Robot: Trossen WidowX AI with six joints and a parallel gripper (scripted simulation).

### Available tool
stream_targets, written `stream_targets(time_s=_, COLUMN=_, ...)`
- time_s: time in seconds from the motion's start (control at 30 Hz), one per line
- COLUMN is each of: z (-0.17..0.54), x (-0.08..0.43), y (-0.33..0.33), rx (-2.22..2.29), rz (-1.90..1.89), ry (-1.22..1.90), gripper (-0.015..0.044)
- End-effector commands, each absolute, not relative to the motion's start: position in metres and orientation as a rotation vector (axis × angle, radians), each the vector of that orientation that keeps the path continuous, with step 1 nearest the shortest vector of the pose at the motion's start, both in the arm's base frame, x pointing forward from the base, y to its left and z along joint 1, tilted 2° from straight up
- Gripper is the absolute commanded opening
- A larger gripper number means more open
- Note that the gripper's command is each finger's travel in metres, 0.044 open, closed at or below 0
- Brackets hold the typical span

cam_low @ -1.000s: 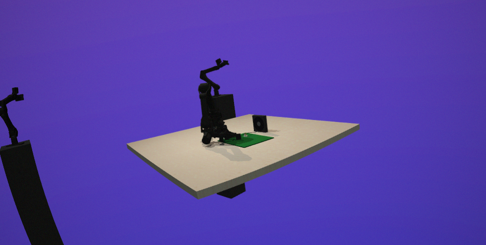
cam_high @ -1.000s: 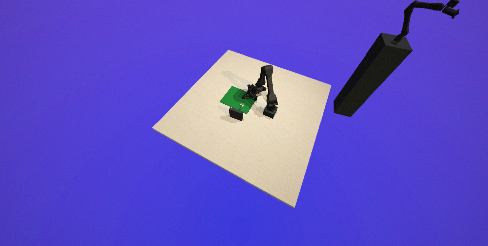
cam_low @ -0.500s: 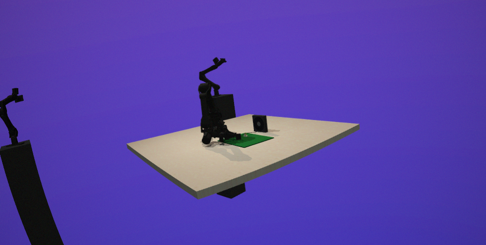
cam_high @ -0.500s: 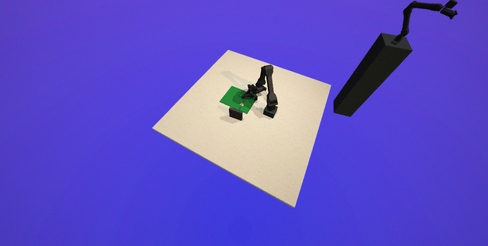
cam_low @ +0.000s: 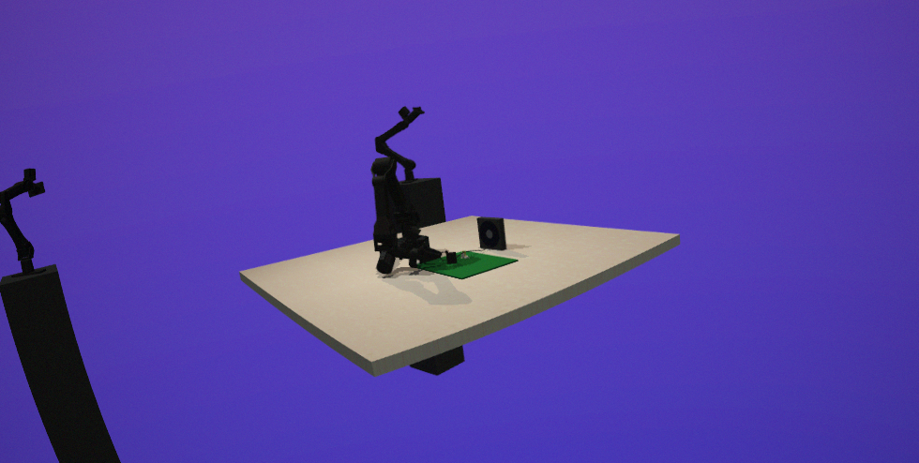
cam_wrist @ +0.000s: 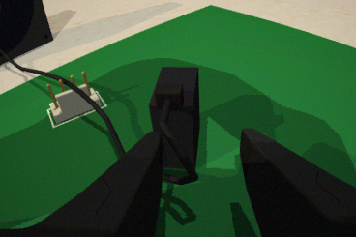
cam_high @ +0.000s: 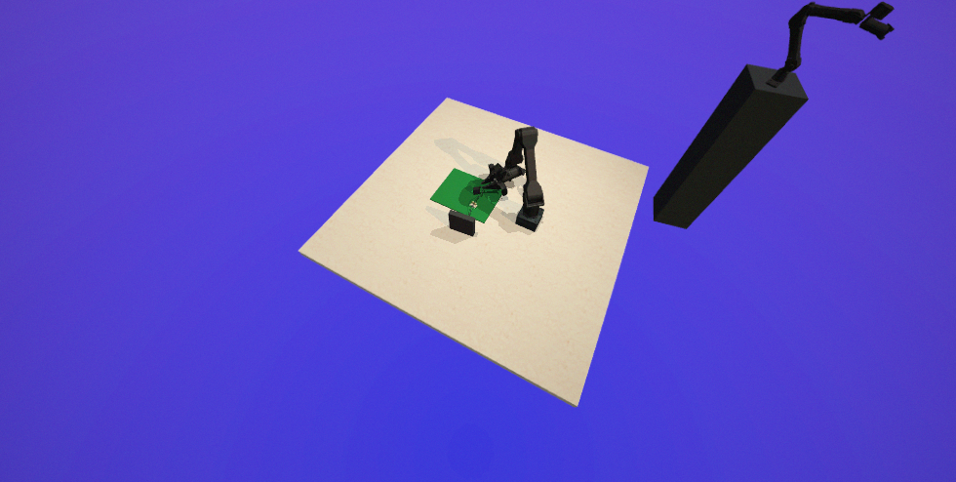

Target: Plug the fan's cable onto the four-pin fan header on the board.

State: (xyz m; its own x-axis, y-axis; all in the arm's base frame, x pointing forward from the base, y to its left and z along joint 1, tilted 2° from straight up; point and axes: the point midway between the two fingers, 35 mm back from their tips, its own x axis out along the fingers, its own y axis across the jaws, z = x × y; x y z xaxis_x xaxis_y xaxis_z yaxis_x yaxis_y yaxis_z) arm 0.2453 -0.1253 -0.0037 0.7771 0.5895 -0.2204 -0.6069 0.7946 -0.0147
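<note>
My gripper [cam_wrist: 201,141] is partly open in the wrist view. The black plug [cam_wrist: 186,115] [cam_low: 451,257] [cam_high: 476,190] is not clamped: it is beside the left fingertip, with a clear gap to the right one. Whether it touches the left finger or the board below is unclear. The cable [cam_wrist: 102,111] leaves the plug's near face, loops low, passes behind the left finger and runs across the header to the fan. The white four-pin header [cam_wrist: 73,105] [cam_low: 464,256] [cam_high: 472,205] is left of the plug, its brass pins bare. It sits on the green board [cam_wrist: 271,62] [cam_high: 451,190] [cam_low: 469,271].
The black fan [cam_wrist: 19,18] [cam_high: 461,222] [cam_low: 491,233] stands upright just off the board's edge, on the header's side. The board lies on the pale table [cam_high: 468,277] [cam_low: 334,306]. Other arms stand on dark pillars [cam_high: 722,157] [cam_low: 51,356] beyond the table.
</note>
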Motion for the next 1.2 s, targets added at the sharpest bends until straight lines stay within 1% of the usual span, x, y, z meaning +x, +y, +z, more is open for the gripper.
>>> stream_targets(time_s=0.0, z=-0.001, x=0.239, y=-0.134, rx=-0.1, rz=0.644, ry=0.222, gripper=0.014)
stream_targets(time_s=1.1, z=0.053, x=0.186, y=-0.167, rx=-0.09, rz=0.664, ry=0.186, gripper=0.014)
stream_targets(time_s=1.17, z=0.053, x=0.186, y=-0.165, rx=-0.087, rz=0.679, ry=0.197, gripper=0.0193)
